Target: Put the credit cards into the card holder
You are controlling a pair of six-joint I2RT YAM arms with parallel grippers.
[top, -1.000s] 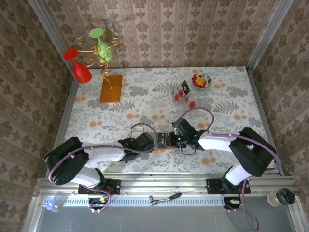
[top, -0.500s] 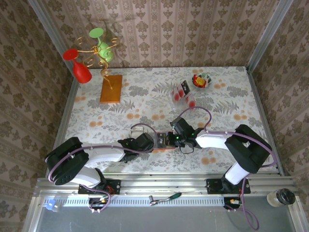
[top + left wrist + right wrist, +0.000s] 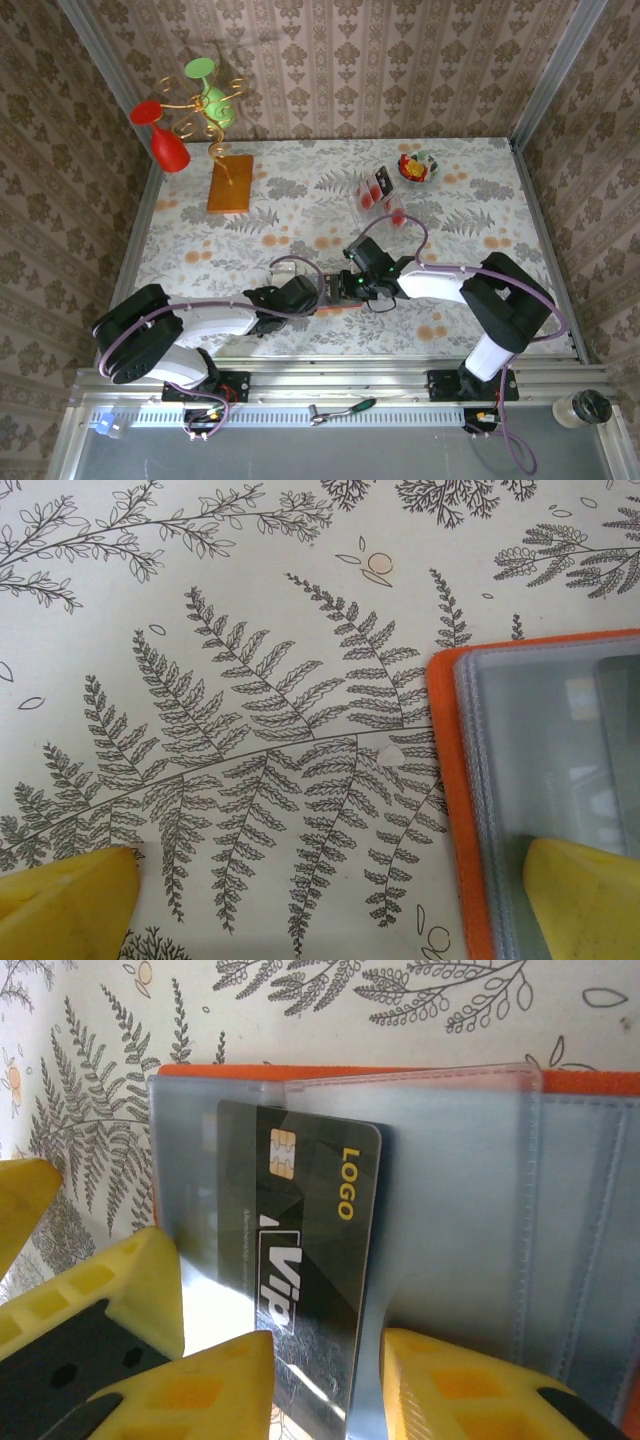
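Note:
The orange-red card holder (image 3: 333, 308) lies open near the table's front edge, between both grippers. Its grey-blue clear sleeves (image 3: 470, 1210) face up, and a black credit card (image 3: 310, 1260) marked LOGO and VIP sits partly slid into one sleeve. My right gripper (image 3: 325, 1392) stands open, its yellow fingers either side of the card's near end with a gap showing. My left gripper (image 3: 330, 910) is wide open: one finger presses on the card holder's (image 3: 540, 760) sleeve, the other is over the tablecloth. More credit cards (image 3: 374, 190) with red round marks stand at the back.
The cards stand in a clear plastic tray (image 3: 390, 208) behind my right arm, beside a small bowl (image 3: 418, 166). An orange-brown board (image 3: 230, 183) with a gold wire stand holding a red and a green glass is at the back left. Walls enclose the table.
My right gripper has moved left over the card holder and its jaws have parted, letting go of the black card. The left arm has not moved.

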